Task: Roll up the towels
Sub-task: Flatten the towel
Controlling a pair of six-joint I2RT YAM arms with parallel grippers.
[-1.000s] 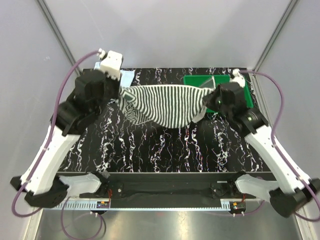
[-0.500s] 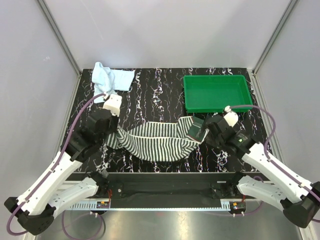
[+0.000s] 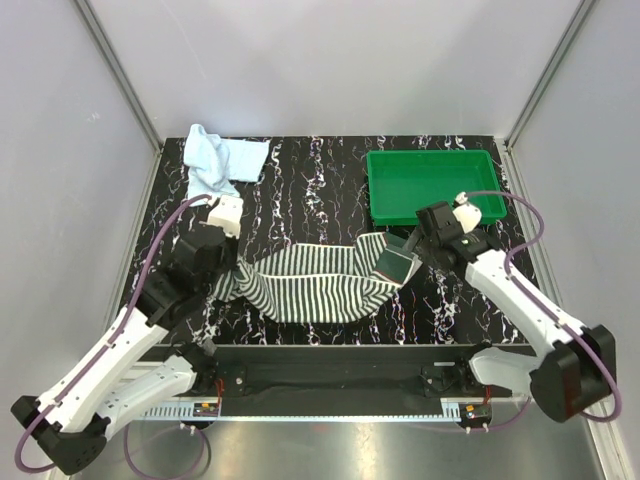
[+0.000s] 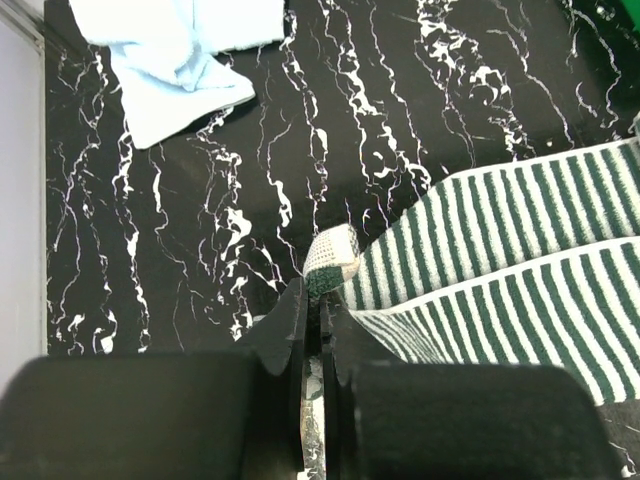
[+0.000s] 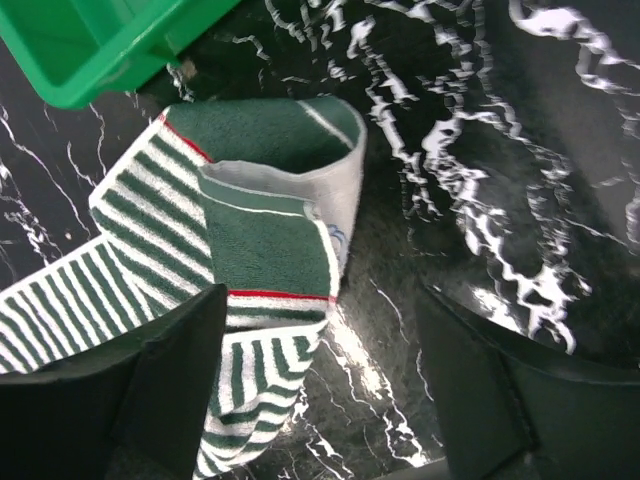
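Striped towel (image 3: 315,285) sprawls at 6 o'clock on the tabletop (image 3: 320,190), outside the green tray (image 3: 430,155) at 1 o'clock. The left tool (image 4: 318,305) is clamped on its corner, the right tool (image 5: 322,300) spread apart over its folded end. Blue towel (image 3: 222,160) lies at 11.

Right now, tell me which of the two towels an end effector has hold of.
The green-and-white striped towel: the left end effector is shut on its corner. The pale blue towel lies crumpled far behind it, untouched.

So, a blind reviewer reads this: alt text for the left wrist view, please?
The left tool pinches a corner of the green-and-white striped towel, which trails right across a black marbled table. A pale blue towel lies crumpled at top left.
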